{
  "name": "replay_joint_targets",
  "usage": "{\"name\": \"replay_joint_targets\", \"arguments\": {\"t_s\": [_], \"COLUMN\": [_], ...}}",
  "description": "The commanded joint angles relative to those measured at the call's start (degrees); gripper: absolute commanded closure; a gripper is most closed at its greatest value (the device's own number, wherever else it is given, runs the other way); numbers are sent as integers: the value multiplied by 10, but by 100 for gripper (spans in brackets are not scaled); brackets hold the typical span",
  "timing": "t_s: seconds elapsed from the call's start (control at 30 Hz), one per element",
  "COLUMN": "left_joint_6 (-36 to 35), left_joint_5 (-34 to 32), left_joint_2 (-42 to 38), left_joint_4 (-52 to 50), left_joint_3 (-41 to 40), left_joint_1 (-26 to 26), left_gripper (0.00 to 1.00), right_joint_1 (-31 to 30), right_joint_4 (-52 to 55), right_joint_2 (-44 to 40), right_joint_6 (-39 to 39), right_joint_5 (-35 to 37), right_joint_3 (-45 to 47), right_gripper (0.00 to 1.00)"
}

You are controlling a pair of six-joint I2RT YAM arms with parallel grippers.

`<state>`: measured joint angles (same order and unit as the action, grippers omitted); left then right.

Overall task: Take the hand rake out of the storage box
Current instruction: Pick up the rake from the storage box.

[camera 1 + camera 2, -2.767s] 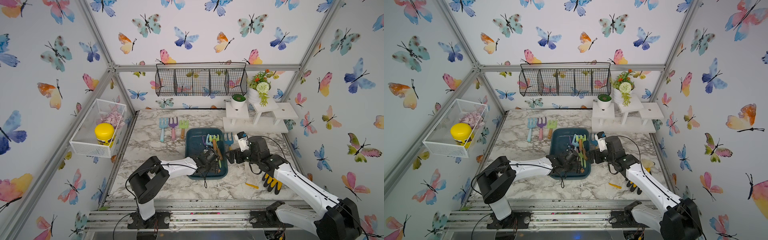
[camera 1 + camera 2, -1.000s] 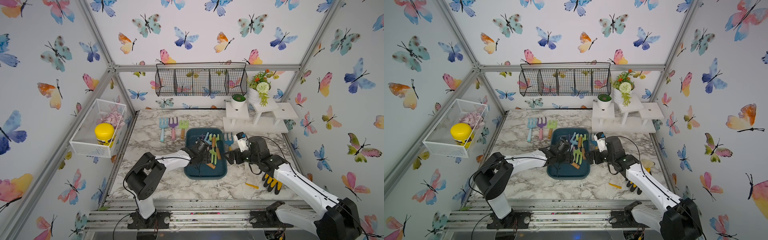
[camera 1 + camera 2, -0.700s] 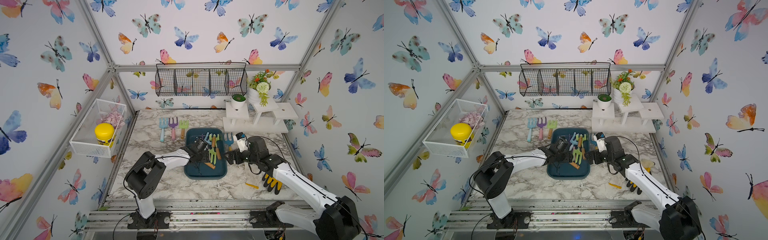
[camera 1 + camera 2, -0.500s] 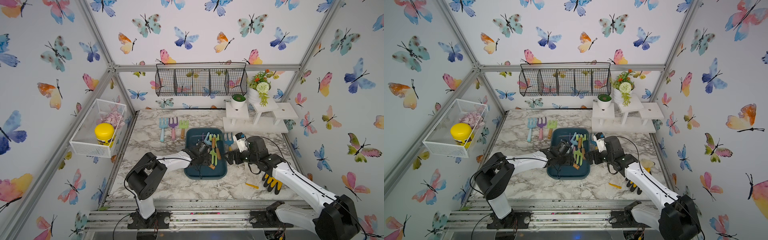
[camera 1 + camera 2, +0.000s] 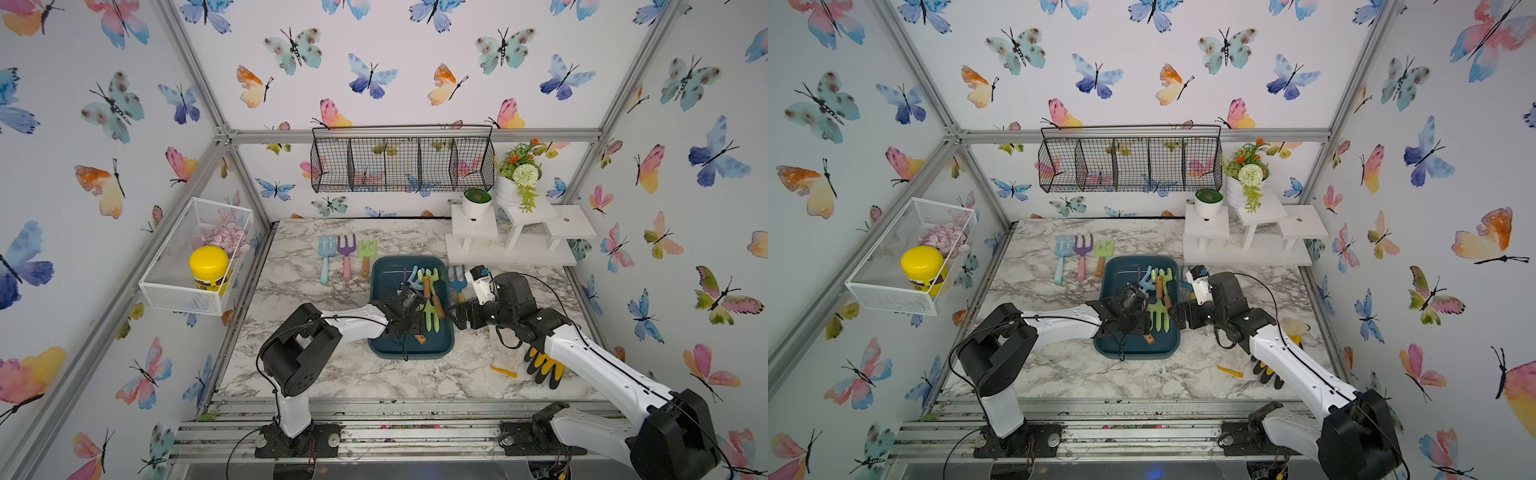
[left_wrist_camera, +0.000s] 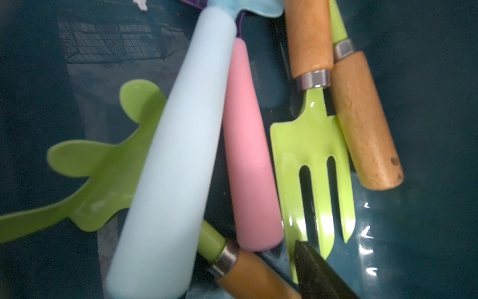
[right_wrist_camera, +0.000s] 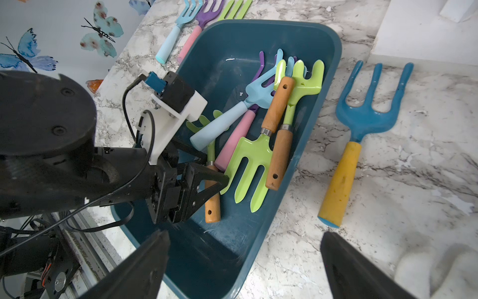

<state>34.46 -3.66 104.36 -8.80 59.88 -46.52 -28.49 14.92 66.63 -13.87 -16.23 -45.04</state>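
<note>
Left gripper [image 7: 216, 168] hangs half-open, clamping nothing, at centre frame over the storage box [image 7: 222, 38]. Light-blue-handled hand rake [image 7: 232, 114] lies there atop crossed tools [image 7: 258, 155]: likely light, rigid, glossy plastic; take the thick handle [image 7: 212, 129] mid-length, not the tines [image 7: 260, 89]

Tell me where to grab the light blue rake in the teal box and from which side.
I'd take the light blue rake by the middle of its handle, coming down from above with jaws across it. It lies on top of the pile in the box, handle bare, while its head tangles with other prongs. The left gripper sits nearest the handle's end.
</note>
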Motion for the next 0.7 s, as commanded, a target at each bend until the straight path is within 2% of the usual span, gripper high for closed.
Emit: {"name": "replay_joint_targets", "arguments": {"t_s": [0.0,0.27,0.5,0.67], "left_joint_6": [-6,-20,-24,-29], "left_joint_5": [-26,-61,-55,-50], "left_joint_2": [-10,-45,-37,-28], "left_joint_4": [-47,-90,-88,-88], "left_joint_3": [-28,-33,-26,-19], "left_joint_1": [-1,0,0,-4], "left_gripper": [35,42,52,68], "right_joint_1": [-1,-1,-1,-1], "right_joint_4": [2,3,5,5], "right_joint_2": [-3,5,-1,-1], "right_joint_6": [6,8,7,6], "right_joint_5": [-12,-14,-13,-14], "right_joint_3": [2,-3,-1,3], "right_gripper": [2,2,2,2]}}
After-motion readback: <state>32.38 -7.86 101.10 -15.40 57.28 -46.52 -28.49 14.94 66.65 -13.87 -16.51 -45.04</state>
